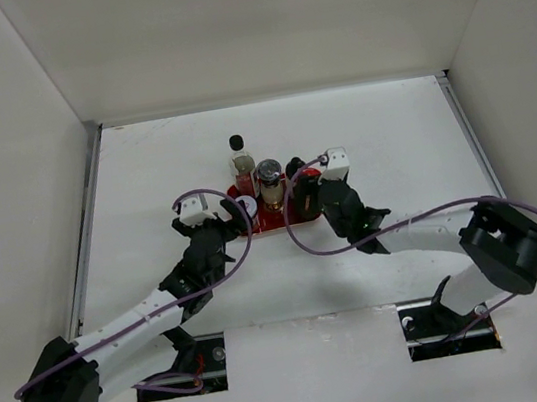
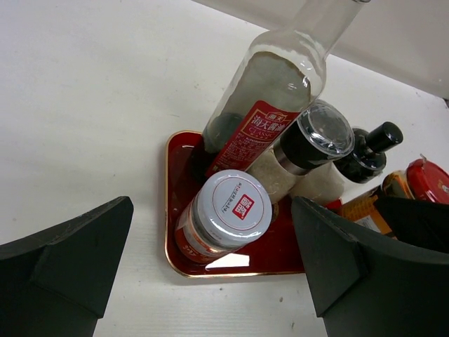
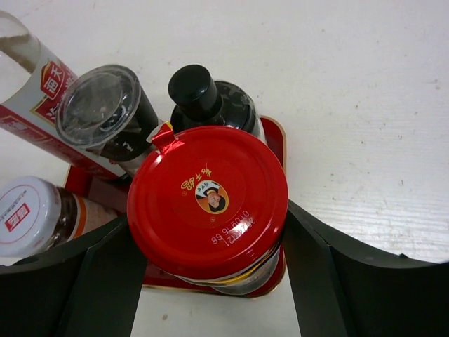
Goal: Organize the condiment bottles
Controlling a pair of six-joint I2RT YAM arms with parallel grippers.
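Right gripper [image 3: 212,219] clasping upright red-lidded jar [image 3: 208,184], lid skyward

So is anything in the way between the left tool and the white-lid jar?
Nothing visible. The white-lid jar sits at the tray's near corner, straight ahead of the open left tool; the tall bottle stands behind it.

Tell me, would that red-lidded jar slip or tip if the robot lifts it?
The red-lidded jar looks like smooth glass, so probably rigid yet slippery in the right gripper. It seems squat and wide, so unlikely to tip. The dark black-capped bottle stands right beside it and might get bumped.
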